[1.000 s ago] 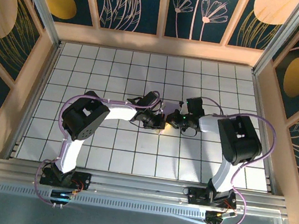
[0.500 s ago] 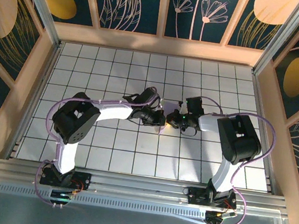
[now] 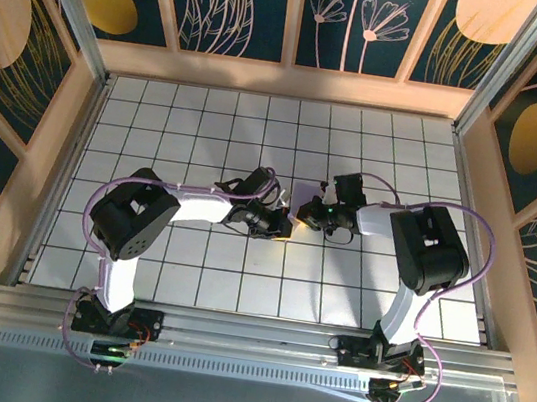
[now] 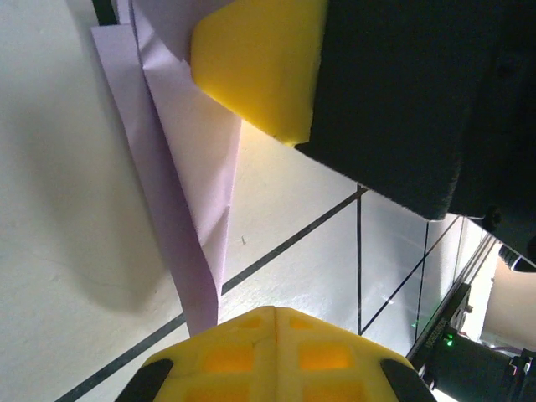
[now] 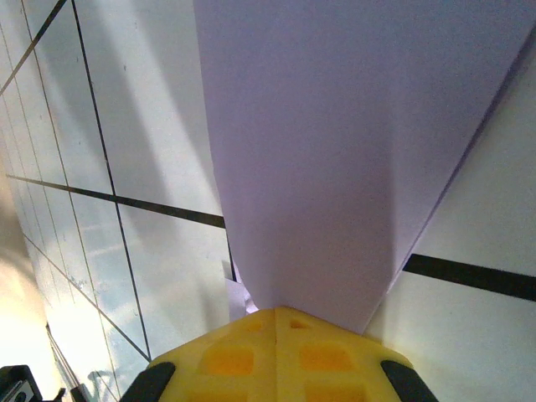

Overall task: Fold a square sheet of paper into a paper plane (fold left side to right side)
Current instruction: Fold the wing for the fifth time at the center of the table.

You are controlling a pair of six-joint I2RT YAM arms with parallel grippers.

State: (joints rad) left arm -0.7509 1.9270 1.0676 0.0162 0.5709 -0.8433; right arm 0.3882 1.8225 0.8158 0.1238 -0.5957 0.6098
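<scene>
Near the middle of the white-tiled bench (image 3: 210,121), the two arms reach in from either side and their tips almost meet, the left gripper (image 3: 281,225) pointing right and the right gripper (image 3: 311,214) pointing left. The folded lavender paper (image 3: 304,188) lies just on the far side of that meeting point, a small pale patch mostly covered by the black wrists. In the left wrist view the left arm's yellow fingers (image 4: 218,360) are closed, pad against pad, with only a seam between them. The paper runs as a long, narrow, creased strip from the top left down to their tip, reaching it just left of the seam. It cannot be told whether the strip is pinched there or only passes under the tip. At the far end of the strip a yellow finger of the other arm sits on top of the paper, with its black body behind it. In the right wrist view the right arm's fingers are likewise closed. The paper fans out wide from their tip across the tiles, a second layer showing along its right edge. Whether these fingers clamp the paper or just press on it cannot be told.
</scene>
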